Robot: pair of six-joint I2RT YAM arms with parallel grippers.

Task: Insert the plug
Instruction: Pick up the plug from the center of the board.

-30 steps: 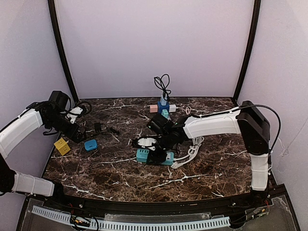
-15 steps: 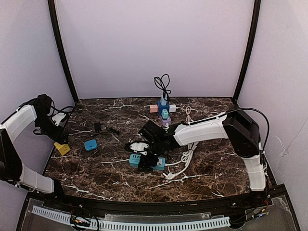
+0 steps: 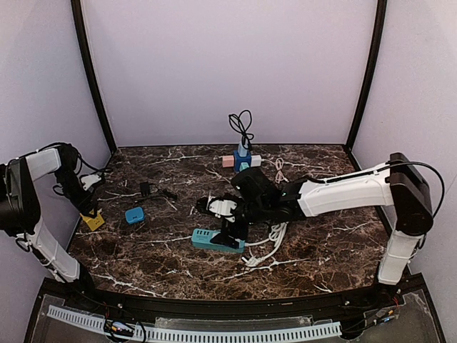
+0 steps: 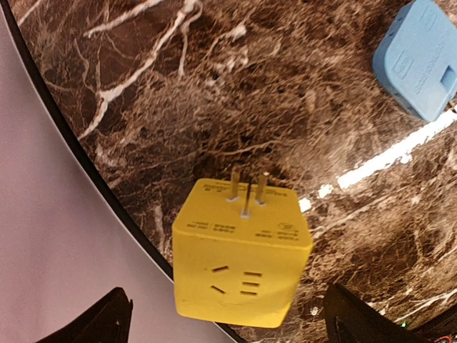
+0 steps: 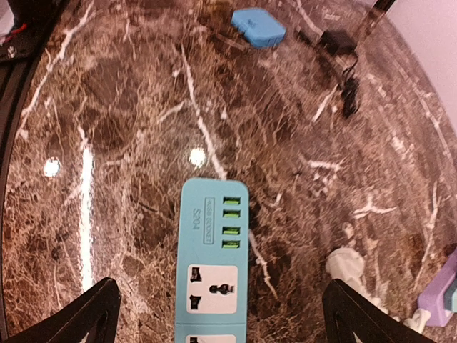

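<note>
The yellow cube plug lies at the table's left edge. In the left wrist view the cube has its prongs pointing away from me. My left gripper hangs open over it, one finger on each side, neither touching it. The teal power strip lies flat mid-table. Its green USB ports and a white socket face up in the right wrist view. Above the strip my right gripper is open with nothing between its fingers. From the top the left gripper is by the cube and the right gripper over the strip.
A blue adapter lies right of the yellow cube. A black charger with cord sits behind it. The strip's white cable coils to its right. Several coloured adapters stand at the back. The table's black rim runs close beside the cube.
My right gripper opened and let go of the power strip, which ended up further left and nearer on the table. My left arm swung down to the yellow cube at the left edge.
</note>
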